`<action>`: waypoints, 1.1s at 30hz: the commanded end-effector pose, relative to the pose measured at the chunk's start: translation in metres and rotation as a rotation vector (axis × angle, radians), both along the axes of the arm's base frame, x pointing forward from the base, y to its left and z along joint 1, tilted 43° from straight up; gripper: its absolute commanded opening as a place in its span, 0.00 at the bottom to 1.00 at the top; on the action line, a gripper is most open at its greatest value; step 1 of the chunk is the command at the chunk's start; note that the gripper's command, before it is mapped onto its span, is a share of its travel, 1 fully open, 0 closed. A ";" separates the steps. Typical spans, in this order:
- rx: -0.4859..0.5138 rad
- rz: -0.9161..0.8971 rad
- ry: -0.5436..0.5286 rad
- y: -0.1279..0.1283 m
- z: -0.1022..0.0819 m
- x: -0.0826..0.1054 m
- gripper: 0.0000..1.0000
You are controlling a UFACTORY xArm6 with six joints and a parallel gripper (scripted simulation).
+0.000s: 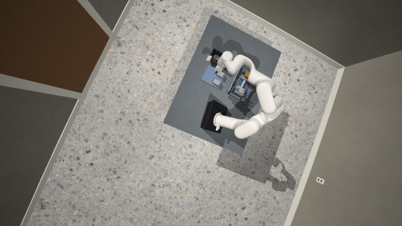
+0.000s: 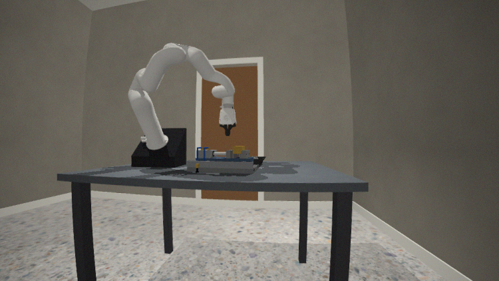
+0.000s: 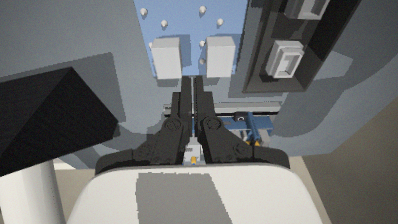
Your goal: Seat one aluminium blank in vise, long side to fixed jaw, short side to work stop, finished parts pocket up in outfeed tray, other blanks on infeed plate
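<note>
My gripper [image 3: 192,89] [image 2: 227,132] is shut and empty, hanging high above the table. In the wrist view two aluminium blanks [image 3: 166,57] [image 3: 220,55] lie flat side by side on the blue infeed plate [image 3: 195,30], just beyond my fingertips. The black outfeed tray lies to the right and holds a grey finished part [image 3: 286,59], pocket up; a second part [image 3: 306,6] is cut off by the frame edge. The vise [image 1: 241,84] stands beside the plate, with a brass blank [image 1: 246,74] at one end; it also shows from the side [image 2: 238,149].
A black box [image 1: 213,114] at the arm's base stands on the table beside the plate and vise. Small pins [image 3: 202,9] stick up from the infeed plate. Blue hoses [image 2: 201,150] rise at one end of the vise.
</note>
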State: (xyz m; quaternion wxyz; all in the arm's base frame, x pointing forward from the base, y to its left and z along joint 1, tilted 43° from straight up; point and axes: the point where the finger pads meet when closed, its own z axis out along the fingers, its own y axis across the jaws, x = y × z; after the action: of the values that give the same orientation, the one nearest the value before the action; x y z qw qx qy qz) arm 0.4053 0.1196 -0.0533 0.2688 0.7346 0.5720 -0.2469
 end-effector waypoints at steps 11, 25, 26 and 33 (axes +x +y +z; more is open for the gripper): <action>0.002 0.001 -0.003 0.001 0.001 0.001 0.00; 0.002 0.001 -0.003 -0.002 -0.003 0.001 0.00; 0.002 0.001 -0.003 -0.002 -0.003 0.001 0.00; 0.002 0.001 -0.003 -0.007 -0.008 0.001 0.00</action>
State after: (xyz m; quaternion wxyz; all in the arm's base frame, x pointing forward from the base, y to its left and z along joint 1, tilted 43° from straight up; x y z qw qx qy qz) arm 0.4046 0.1128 -0.0609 0.2688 0.7345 0.5720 -0.2471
